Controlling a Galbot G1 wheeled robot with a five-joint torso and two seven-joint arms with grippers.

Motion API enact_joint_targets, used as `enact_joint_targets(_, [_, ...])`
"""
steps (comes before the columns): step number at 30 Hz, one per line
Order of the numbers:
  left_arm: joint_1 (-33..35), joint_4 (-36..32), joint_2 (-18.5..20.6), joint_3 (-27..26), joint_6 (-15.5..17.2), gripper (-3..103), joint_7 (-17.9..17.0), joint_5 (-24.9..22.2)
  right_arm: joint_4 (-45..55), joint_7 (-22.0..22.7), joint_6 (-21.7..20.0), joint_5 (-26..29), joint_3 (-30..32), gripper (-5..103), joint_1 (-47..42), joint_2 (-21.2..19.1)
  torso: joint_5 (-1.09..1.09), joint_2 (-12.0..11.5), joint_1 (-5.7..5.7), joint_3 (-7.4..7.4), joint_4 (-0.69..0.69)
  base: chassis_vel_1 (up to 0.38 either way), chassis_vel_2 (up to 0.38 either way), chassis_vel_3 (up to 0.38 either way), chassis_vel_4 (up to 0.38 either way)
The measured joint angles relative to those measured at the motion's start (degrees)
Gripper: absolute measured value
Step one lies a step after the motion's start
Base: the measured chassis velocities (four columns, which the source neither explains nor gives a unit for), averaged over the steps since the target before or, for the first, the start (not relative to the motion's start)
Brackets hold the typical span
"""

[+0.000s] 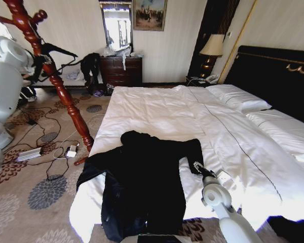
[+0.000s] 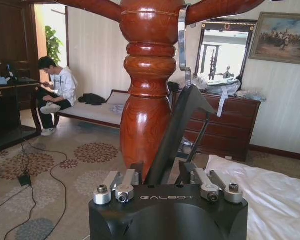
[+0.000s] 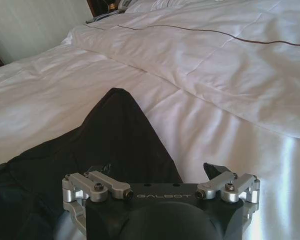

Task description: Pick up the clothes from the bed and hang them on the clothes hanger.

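Item: coat [image 1: 142, 187], black, long-sleeved. It lay spread flat at the near side edge of the bed [image 1: 157, 109], collar toward the far side, hem hanging over the near edge, one sleeve reaching toward the bed's left edge and one toward the middle.

Item: right gripper [image 1: 198, 167]. It stood low over the duvet at the tip of the coat's right sleeve, fingers spread apart and holding nothing. In the right wrist view the gripper [image 3: 162, 172] sat directly over the dark sleeve [image 3: 115, 135], one finger on cloth and the other over white duvet.

Item: left gripper [image 2: 165, 177]. It was raised beside the wooden coat stand [image 1: 55, 76], closing on the black hanger [image 2: 175, 135], whose metal hook [image 2: 182, 40] rose alongside the post.

Step judged in hand: taking the hanger off the coat stand with the left gripper. To take up the coat well afterwards, the right gripper's fingers should straddle the sleeve alone, pressing down enough to pinch coat cloth without gathering duvet; a grip nearer the shoulder would likely lift the garment more evenly.

Views compared: the head view gave the whole coat and its lie on the bed; the right wrist view gave the finger spread over the sleeve; the left wrist view gave the fingers closing on the hanger and the hook against the stand.
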Motion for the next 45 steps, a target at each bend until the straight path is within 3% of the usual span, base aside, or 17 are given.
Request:
enact_joint_targets(2, [0.3, -0.5, 0.2, -0.3, 0.0, 32, 0.0, -0.9, 0.3, 0.1, 0.0, -0.1, 0.1, 100, -0.3, 0.0, 0.00, 0.0, 0.00, 0.00, 0.00, 0.000, 0.000, 0.000, 0.000])
enact_joint_targets(5, [0.6, -1.0, 0.2, -0.8, 0.0, 26, 0.0, -1.4, 0.5, 0.2, 0.0, -0.1, 0.3, 100, -0.5, 0.1, 0.00, 0.0, 0.00, 0.00, -0.03, 0.000, 0.000, 0.000, 0.000])
enact_joint_targets(7, [0.8, -1.8, 0.1, -1.3, 0.0, 16, 0.1, -1.6, 0.8, 0.2, 0.0, -0.2, 0.3, 100, -0.8, 0.1, 0.01, 0.0, 0.00, 0.00, -0.04, 0.000, 0.000, 0.000, 0.000])
enact_joint_targets(19, [2.8, -9.6, 0.8, -3.2, -3.4, 16, 2.6, -3.6, 1.1, 0.3, 0.0, -1.1, 0.5, 100, -1.5, 0.5, 0.00, 0.0, 0.00, 0.00, 0.00, 0.000, 0.000, 0.000, 0.000])
enact_joint_targets(23, [4.9, -15.0, 1.0, -3.6, -5.6, 16, 5.1, -6.7, 0.4, -0.1, 0.7, -1.9, 0.2, 100, -1.3, 1.1, 0.01, 0.0, 0.00, 0.00, -0.02, 0.000, 0.000, 0.000, 0.000])
enact_joint_targets(30, [10.1, -23.8, 1.3, -5.3, -6.3, 16, 6.9, -9.4, -1.0, -2.0, 3.1, -2.5, 0.0, 100, -0.6, 1.3, 0.01, 0.0, 0.00, 0.00, -0.03, 0.000, 0.000, 0.000, 0.000])
enact_joint_targets(35, [18.6, -32.0, 2.7, -9.1, -6.7, 16, 5.5, -11.0, -2.9, -5.9, 5.2, -1.4, -1.0, 100, 1.8, -2.3, 0.01, 0.0, 0.00, -0.01, -0.04, 0.000, 0.000, 0.000, 0.000])
enact_joint_targets(38, [27.7, -37.2, 4.4, -12.7, -8.3, 16, 4.8, -12.9, -5.2, -10.4, 7.2, 1.9, -3.0, 100, 5.1, -6.0, 0.01, 0.0, 0.00, 0.00, -0.01, 0.000, 0.000, 0.000, 0.000])
enact_joint_targets(40, [37.7, -42.1, 5.9, -16.7, -10.1, 16, 4.5, -15.6, -7.8, -14.6, 8.7, 5.2, -7.3, 100, 10.1, -9.4, -0.05, 0.0, 0.01, 0.01, 0.02, 0.000, 0.000, 0.000, 0.000])
enact_joint_targets(41, [37.7, -42.1, 5.9, -16.7, -10.1, 16, 4.5, -15.6, -7.8, -14.6, 8.7, 5.2, -7.3, 100, 10.1, -9.4, -0.05, 0.0, 0.01, 0.01, 0.02, 0.000, 0.000, 0.000, 0.000])
enact_joint_targets(43, [43.9, -45.5, 6.4, -19.9, -11.4, 16, 4.6, -16.8, -9.6, -16.8, 9.1, 6.0, -10.6, 100, 13.3, -11.1, 0.01, 0.0, 0.01, 0.01, 0.02, 0.000, 0.000, 0.000, 0.000])
enact_joint_targets(44, [50.8, -49.2, 6.6, -23.9, -12.3, 16, 4.9, -17.2, -11.0, -18.6, 9.5, 6.0, -14.0, 100, 16.2, -12.4, 0.01, 0.0, 0.00, 0.00, 0.00, 0.000, 0.000, 0.000, 0.000])
enact_joint_targets(45, [50.8, -49.2, 6.6, -23.9, -12.3, 16, 4.9, -17.2, -11.0, -18.6, 9.5, 6.0, -14.0, 100, 16.2, -12.4, 0.01, 0.0, 0.00, 0.00, 0.00, 0.000, 0.000, 0.000, 0.000])
